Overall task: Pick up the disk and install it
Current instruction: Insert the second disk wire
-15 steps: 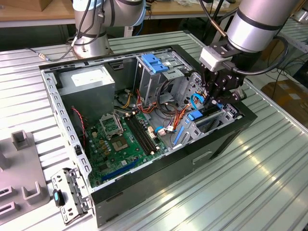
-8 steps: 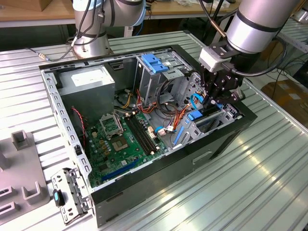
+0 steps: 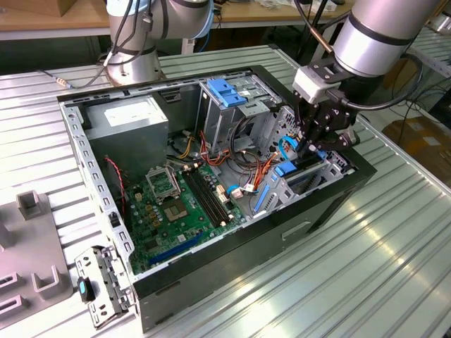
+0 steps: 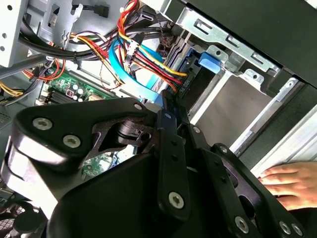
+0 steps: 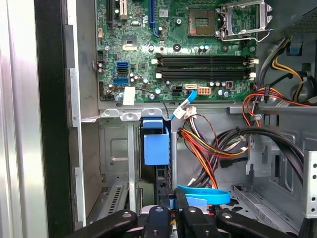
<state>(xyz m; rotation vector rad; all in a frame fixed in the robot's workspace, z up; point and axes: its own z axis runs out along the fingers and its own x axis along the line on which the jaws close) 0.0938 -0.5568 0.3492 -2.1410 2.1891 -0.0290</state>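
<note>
While the arm reaches down into the open computer case (image 3: 77, 148) on the table (image 3: 366, 267), the pincer (image 3: 312, 148) sits at about three o'clock from the motherboard (image 3: 169, 211) in the exterior view, right over the drive bay. The disk (image 5: 156, 146) stands on edge inside that bay, its blue frame uppermost in the first wrist view, partly down the slot between the metal walls. In both wrist views the pincer (image 5: 173, 206) has its jaws drawn together, narrower than the disk is thick, so it looks to be bearing on the disk's end rather than clamped round it; actual contact is hidden. The main risk, as I judge it, is the wiring. A flat blue cable (image 5: 203, 196) curls just beside the tips, and a bundle of coloured wires (image 5: 208, 148) hangs near the slot, so either could be pinched or dragged under the frame. A push that is off the slot's line could also jam the disk against the walls or let the tips slip off its narrow edge. A person's hand (image 4: 292, 181) rests just beside the case's outer side in the second wrist view and could be struck if the arm swings outward.
</note>
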